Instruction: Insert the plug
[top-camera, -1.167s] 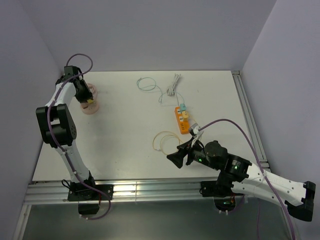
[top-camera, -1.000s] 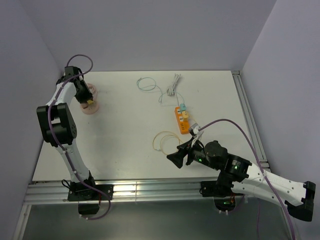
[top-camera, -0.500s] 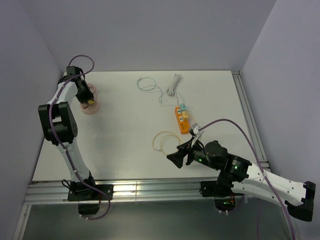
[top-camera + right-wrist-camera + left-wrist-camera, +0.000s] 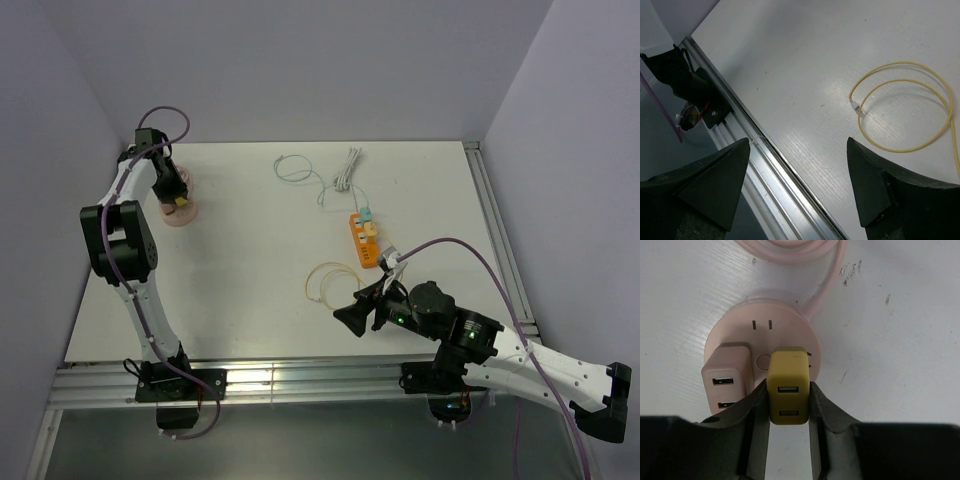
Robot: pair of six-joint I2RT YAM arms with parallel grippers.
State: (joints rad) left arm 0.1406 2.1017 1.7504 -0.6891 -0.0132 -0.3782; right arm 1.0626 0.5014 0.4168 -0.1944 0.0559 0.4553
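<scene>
A: White bench (image 4: 250, 230) all round, and our work sits in the upper left of the overhead view. Where do we have the plug?

B: We have the yellow plug (image 4: 788, 375) clenched between the fingers of the left gripper (image 4: 788, 387). It is held by its two sides, with its USB ports facing the wrist camera. It stands over the lower edge of the round pink socket (image 4: 765, 332), just beside the pink adapter (image 4: 727, 377) on its left.

A: Are the prongs in?

B: We cannot tell, because the plug's body hides them. One free pair of slots shows near the top of the socket, but what lies under the plug is out of sight.

A: Then how do we do this well?

B: We judge it best to hold the plug square to the socket face and press straight along the prongs, with no twist. The socket looks light and seems to lie loose on the bench, so a slanted push could slide or tip it. We should also watch the adapter, since one finger sits close to it and could catch it.

A: And the other arm?

B: Our right gripper (image 4: 798, 150) hangs released near the bottom middle of the overhead view, near a yellow cable (image 4: 910, 110), grasping nothing. We might bring it over to steady the socket, though it is well apart.
</scene>
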